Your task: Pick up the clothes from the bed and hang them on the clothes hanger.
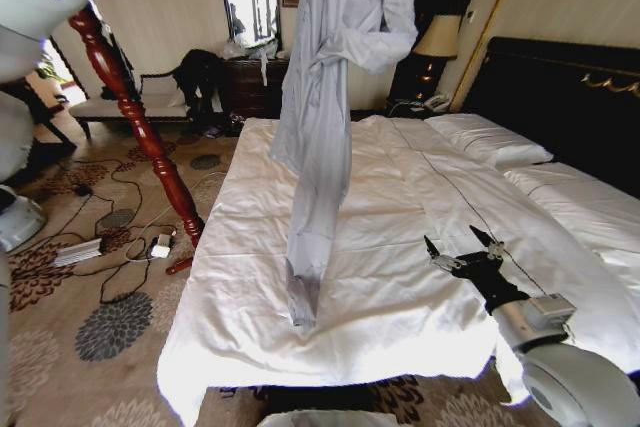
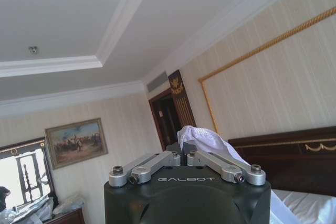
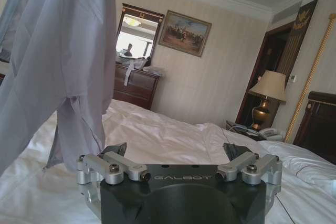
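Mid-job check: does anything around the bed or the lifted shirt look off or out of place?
Yes. The shirt hangs bunched from the left hand, its lowest sleeve end touching the bed. A red wooden stand is upright beside the bed, with cables strewn on the carpet. The right hand hovers open over the duvet.

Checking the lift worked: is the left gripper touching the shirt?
Touching. The left wrist view shows the left gripper shut on a fold of the shirt.
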